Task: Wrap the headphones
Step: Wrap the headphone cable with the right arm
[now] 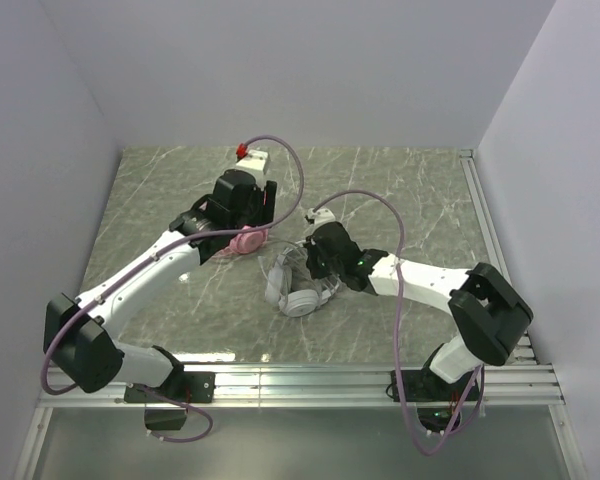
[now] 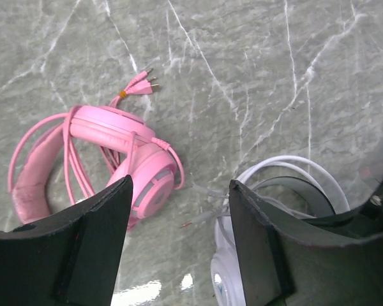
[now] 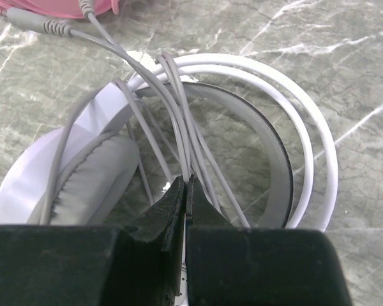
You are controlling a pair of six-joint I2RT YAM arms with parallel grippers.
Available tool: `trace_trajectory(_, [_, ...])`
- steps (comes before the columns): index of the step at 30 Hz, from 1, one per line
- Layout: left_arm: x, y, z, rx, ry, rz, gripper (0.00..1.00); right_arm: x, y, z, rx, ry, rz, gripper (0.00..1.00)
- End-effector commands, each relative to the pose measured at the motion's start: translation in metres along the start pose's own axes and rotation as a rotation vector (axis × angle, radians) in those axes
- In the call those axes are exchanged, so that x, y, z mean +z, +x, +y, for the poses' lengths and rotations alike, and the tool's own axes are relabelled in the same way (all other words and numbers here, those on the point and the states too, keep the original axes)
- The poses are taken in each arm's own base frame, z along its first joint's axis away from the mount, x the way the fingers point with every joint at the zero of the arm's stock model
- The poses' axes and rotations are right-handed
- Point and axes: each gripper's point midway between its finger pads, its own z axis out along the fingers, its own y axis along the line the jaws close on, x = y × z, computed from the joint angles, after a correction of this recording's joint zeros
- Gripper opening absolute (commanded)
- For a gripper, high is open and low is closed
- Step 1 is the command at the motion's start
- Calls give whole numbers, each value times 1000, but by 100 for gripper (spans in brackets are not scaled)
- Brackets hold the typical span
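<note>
The left gripper [image 2: 180,185] hangs above the marble table [image 2: 274,64] with its jaws spread wide and nothing between them. Just beyond its left finger [image 2: 83,242] lie the pink headphones [image 2: 115,131], flat on the table, with loops of pink cable wound across the headband and the pink plugs [image 2: 143,83] lying farther ahead of the tips. By its right finger, partly hidden behind it, sits the rim of the white headphones [image 3: 25,185]. The right gripper [image 3: 185,182] is down at that white set with its fingertips pressed together, pinching the thin white cable [image 3: 172,121] where several strands meet at the tips. From there the strands fan away ahead of the gripper, crossing the open arc of the headband. The grey cushion [image 3: 92,175] of one earcup lies just to the left of the closed fingertips, and the white headband curves around ahead and to their right. In the overhead view the two sets lie near each other between the two arms.
</note>
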Motion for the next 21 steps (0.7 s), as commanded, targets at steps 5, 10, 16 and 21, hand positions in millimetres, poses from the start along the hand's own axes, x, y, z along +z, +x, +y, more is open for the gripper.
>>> trace_trajectory(5, [-5,20,-26,-74,161,-7,65,7,-25,12,-23,-24,-24,0])
trace_trajectory(10, [8,51,-36,-106,210,42,63,12,-21,12,-24,-27,-11,0])
trace_trajectory(16, [22,61,-46,-129,248,40,61,18,-8,8,-28,-18,25,0])
trace_trajectory(21, [37,78,-56,-131,281,80,58,20,-5,6,-31,-9,25,0])
